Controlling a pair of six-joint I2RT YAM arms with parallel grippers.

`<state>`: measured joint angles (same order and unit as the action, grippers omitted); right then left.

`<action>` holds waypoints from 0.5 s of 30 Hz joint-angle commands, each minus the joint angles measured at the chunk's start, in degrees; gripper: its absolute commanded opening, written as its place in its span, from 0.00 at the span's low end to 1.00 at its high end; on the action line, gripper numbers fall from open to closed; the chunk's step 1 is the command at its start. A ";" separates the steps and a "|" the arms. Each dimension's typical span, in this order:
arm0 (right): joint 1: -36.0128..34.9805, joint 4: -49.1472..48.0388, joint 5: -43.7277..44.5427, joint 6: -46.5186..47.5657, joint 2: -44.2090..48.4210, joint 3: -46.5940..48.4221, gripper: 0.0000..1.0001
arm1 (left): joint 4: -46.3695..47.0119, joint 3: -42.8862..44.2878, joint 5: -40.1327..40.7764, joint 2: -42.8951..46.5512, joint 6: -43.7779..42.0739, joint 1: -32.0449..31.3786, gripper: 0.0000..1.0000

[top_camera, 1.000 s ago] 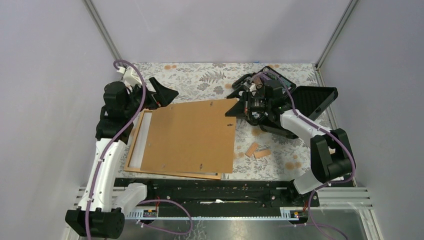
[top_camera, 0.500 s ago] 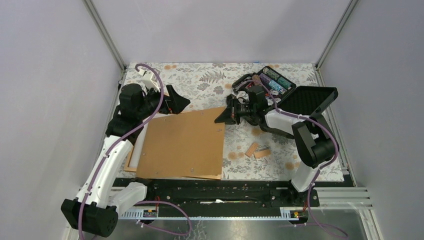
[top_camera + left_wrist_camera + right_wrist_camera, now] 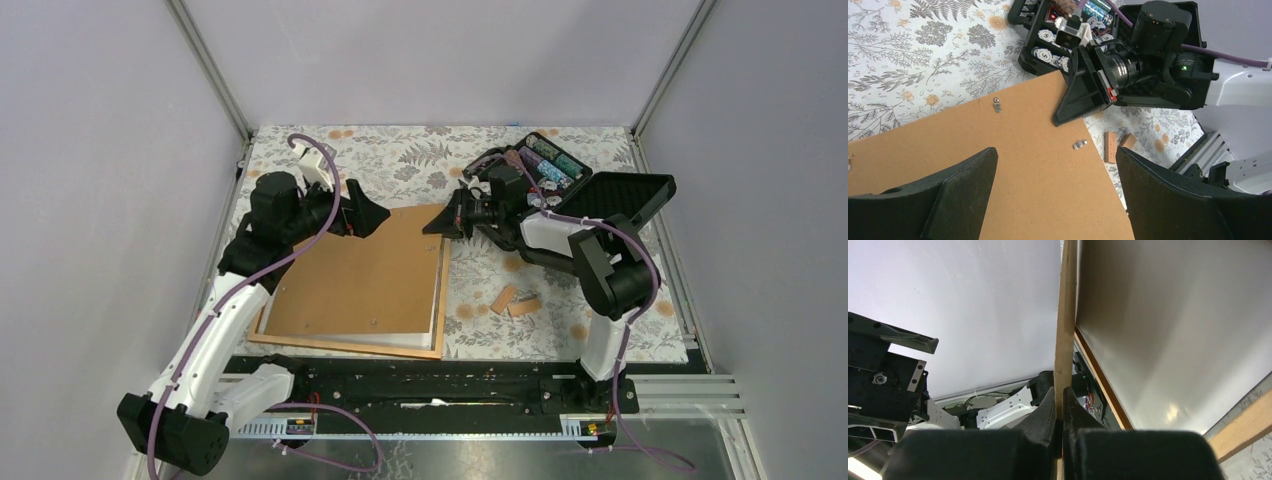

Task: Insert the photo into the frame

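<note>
The plain brown backing board (image 3: 350, 275) is tilted up on its right side over the frame (image 3: 340, 348), whose thin tan border lies flat on the table. My right gripper (image 3: 440, 222) is shut on the board's far right corner; in the right wrist view (image 3: 1060, 395) its fingers pinch the board's edge (image 3: 1065, 315). My left gripper (image 3: 368, 215) is open and empty above the board's far edge (image 3: 1055, 152). A white sheet (image 3: 395, 338) shows inside the frame under the board. I cannot tell if it is the photo; no printed side shows.
An open black case (image 3: 560, 175) with small items stands at the back right, its lid (image 3: 625, 205) laid open beside it. Two small wooden blocks (image 3: 515, 300) lie on the floral cloth right of the frame. The cell walls close in left and right.
My right gripper has moved left with the board's corner, lowering that corner and uncovering the white sheet. My left gripper has moved right, over the board's far edge.
</note>
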<state>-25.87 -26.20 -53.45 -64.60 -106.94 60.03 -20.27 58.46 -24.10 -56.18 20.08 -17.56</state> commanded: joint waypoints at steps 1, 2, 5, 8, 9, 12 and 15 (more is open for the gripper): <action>-0.28 -3.36 -1.04 -0.33 -2.06 5.23 0.00 | 0.81 -0.14 1.18 1.49 -1.62 -0.89 0.93; -0.43 -3.49 -1.26 -0.43 -2.92 5.54 0.00 | 0.77 -0.26 1.19 1.60 -1.68 -1.20 0.93; -1.03 -5.69 -1.47 -1.57 -4.97 5.98 0.00 | 0.60 -0.36 1.49 1.11 -1.75 -1.51 0.93; -1.41 -7.13 -1.68 -2.37 -6.49 6.69 0.00 | 0.64 -0.49 1.09 1.30 -1.53 -1.58 0.93; -1.59 -8.60 -1.66 -3.46 -6.79 6.45 0.00 | 0.62 -0.39 1.07 1.01 -1.53 -1.66 0.93; -2.28 -12.22 -1.52 -5.18 -7.28 5.76 0.00 | 0.60 -0.44 1.07 0.55 -1.37 -1.60 0.93; -2.80 -12.67 0.11 -3.85 -7.59 5.44 0.00 | 1.16 -1.32 1.03 1.97 -0.93 -1.68 0.93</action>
<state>-27.29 -32.12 -53.56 -66.50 -114.59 63.53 -20.93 58.43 -23.31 -56.18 19.46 -19.03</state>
